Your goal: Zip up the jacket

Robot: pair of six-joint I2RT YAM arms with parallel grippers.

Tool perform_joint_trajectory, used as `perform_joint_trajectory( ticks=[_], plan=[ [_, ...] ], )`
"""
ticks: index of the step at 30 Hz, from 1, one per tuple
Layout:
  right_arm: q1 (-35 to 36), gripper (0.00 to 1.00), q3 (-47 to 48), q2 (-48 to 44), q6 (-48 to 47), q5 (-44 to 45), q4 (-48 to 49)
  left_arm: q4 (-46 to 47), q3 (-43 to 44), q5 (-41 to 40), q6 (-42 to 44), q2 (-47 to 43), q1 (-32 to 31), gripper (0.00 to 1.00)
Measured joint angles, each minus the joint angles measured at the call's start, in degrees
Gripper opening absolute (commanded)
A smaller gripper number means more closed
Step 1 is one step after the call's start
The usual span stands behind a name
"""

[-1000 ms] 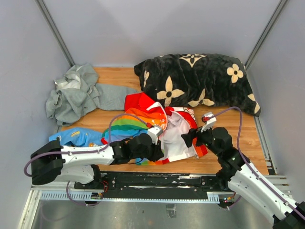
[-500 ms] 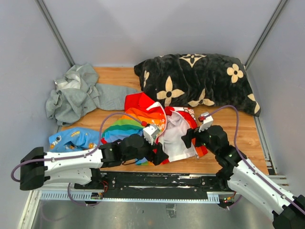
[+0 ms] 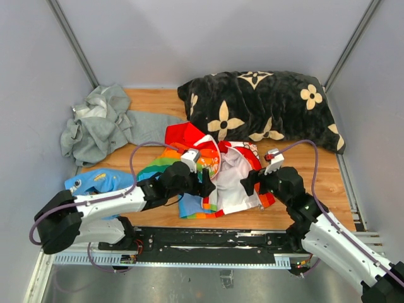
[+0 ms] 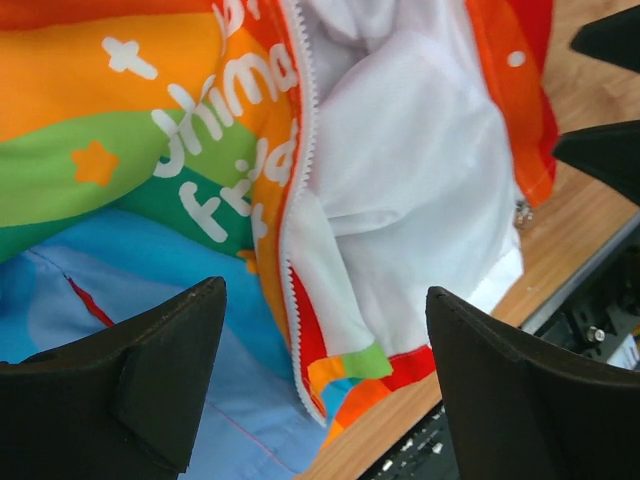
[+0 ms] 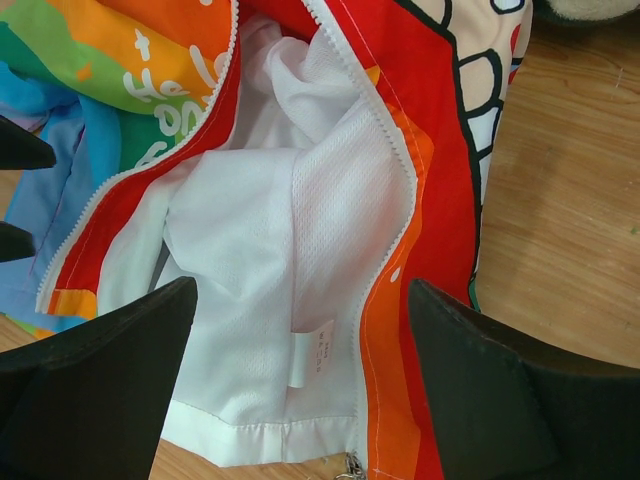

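Note:
The jacket [image 3: 183, 136] lies unzipped on the wooden table, rainbow front to the left, red front to the right, white lining [image 3: 235, 180] showing between them. My left gripper [image 3: 206, 183] hovers open over the rainbow front's bottom corner. In the left wrist view the gripper [image 4: 325, 300] spans the left zipper teeth [image 4: 288, 250] with nothing between its fingers. My right gripper [image 3: 248, 183] is open above the lining; in its wrist view the gripper [image 5: 302, 290] frames the white care label [image 5: 310, 360]. The metal zipper pull [image 5: 350, 466] sits at the red front's hem.
A black pillow with cream flowers [image 3: 259, 110] lies behind the jacket. A grey hooded sweatshirt [image 3: 101, 126] is at the back left, a small light-blue garment [image 3: 101, 181] at the near left. A black rail [image 3: 208, 240] runs along the near table edge.
My left gripper has opened, letting go of the jacket's rainbow front, and moved away from the near edge. The rainbow front now lies flatter. The right arm has barely moved.

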Motion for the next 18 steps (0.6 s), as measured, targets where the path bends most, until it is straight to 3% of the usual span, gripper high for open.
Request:
perform_joint_trajectory(
  ticks=[9,18],
  plan=[
    [0.0,0.89,0.02,-0.24,0.09,0.0,0.0,3.17,2.75,6.58,-0.39,13.07,1.07,0.65],
    [0.02,0.89,0.02,-0.48,0.09,0.04,-0.02,6.71,8.9,14.73,0.35,15.93,-3.98,0.65]
  ],
)
